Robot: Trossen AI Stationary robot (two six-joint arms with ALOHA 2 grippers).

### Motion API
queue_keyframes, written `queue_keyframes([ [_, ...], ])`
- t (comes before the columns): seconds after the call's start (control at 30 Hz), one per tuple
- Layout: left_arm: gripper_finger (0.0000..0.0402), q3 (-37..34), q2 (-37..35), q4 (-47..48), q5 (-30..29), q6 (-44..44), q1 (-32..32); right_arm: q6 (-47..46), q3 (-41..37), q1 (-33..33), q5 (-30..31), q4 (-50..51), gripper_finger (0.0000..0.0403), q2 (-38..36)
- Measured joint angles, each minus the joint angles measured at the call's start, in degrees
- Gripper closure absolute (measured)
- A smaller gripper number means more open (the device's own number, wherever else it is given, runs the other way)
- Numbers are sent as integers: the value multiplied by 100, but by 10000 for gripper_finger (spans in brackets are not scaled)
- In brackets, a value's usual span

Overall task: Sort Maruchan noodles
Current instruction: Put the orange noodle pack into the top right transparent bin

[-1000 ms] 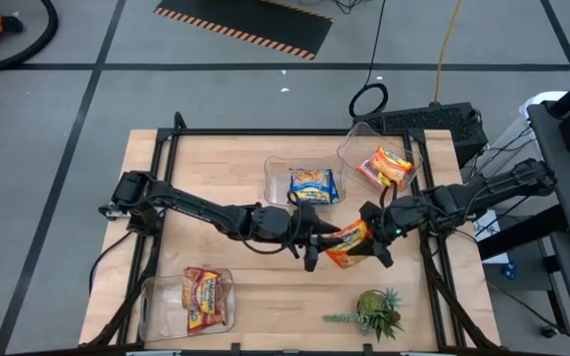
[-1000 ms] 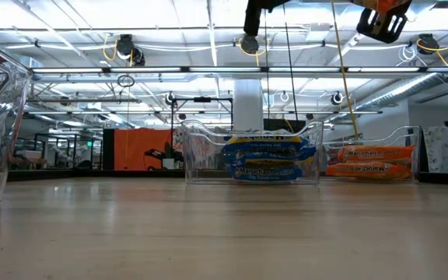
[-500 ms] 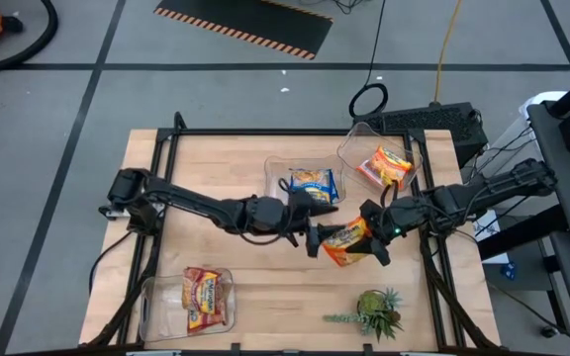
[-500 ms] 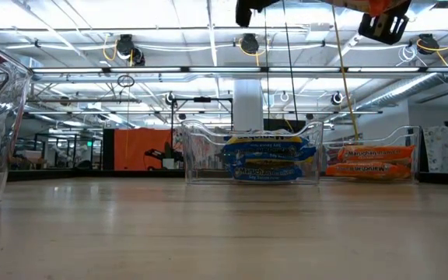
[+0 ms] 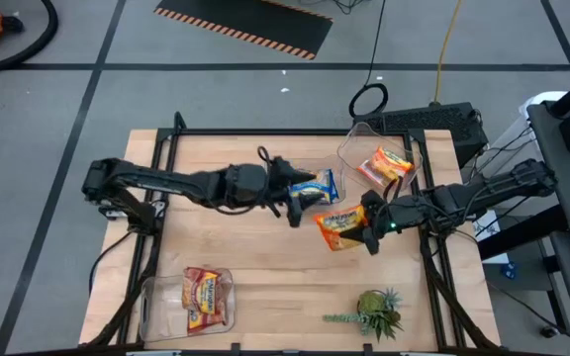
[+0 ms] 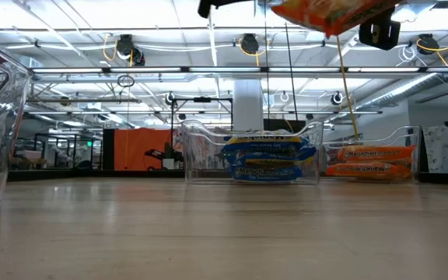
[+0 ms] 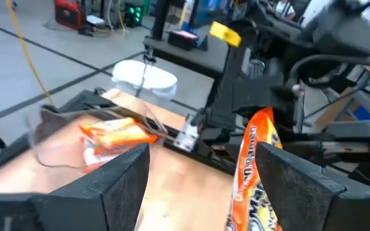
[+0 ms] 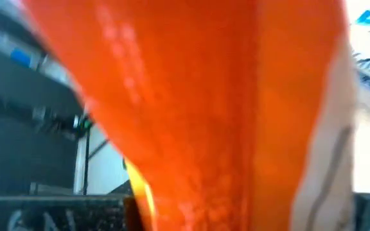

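An orange-yellow Maruchan packet (image 5: 337,227) is up in the air over the table's middle right; the low view shows it (image 6: 329,13) high above the tabletop. My right gripper (image 5: 369,225) is shut on it. My left gripper (image 5: 298,205) is open, a little to the left and far side of the packet, over the near rim of the middle bin. In the left wrist view its fingers (image 7: 117,179) stand apart, with the packet (image 7: 254,173) just beyond them. Other packets lie in three clear bins. My right gripper holds the orange-yellow packet by its right end (image 5: 360,226), coming in level from the table's right. The packet is lifted clear and sticks out toward the left, lying nearly flat. In the right wrist view its wrapper (image 8: 191,109) fills the picture and hides the fingers.
The middle bin (image 5: 277,183) holds blue-and-yellow packets (image 5: 315,183). A far right bin (image 5: 349,148) holds orange packets (image 5: 388,165). A near left bin (image 5: 156,307) holds red-brown packets (image 5: 204,297). A small green plant (image 5: 374,311) sits near the right front edge.
My left gripper has drawn back from the packet toward the table's left and far side. The packet, still in my right gripper, has moved a little toward the far edge and turned a little; it now shows in the low view.
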State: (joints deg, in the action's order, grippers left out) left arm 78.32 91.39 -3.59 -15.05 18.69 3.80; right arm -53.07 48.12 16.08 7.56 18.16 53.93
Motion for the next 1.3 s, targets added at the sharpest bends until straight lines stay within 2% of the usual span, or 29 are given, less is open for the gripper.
queue_keyframes([
  [0.3,117,0,-537,827,384,-111,-381,-1073,0,-332,1212,-38,274,-2],
  [0.53,117,0,-681,1215,505,-555,-766,-1374,0,-798,1980,-42,269,-4],
  [0.73,117,0,-672,1235,1499,-801,-1249,-1527,0,-1076,1956,-111,270,-4],
  [0.87,117,0,-677,1185,1899,-808,-1477,-1513,0,-1196,1943,-248,269,-4],
  [1.0,117,3,-771,971,1956,-806,-1611,-1277,0,-1426,1869,-264,269,-38],
  [1.3,117,-2,-755,1152,1950,-367,-1632,-321,-2,-2445,1091,-244,269,-374],
])
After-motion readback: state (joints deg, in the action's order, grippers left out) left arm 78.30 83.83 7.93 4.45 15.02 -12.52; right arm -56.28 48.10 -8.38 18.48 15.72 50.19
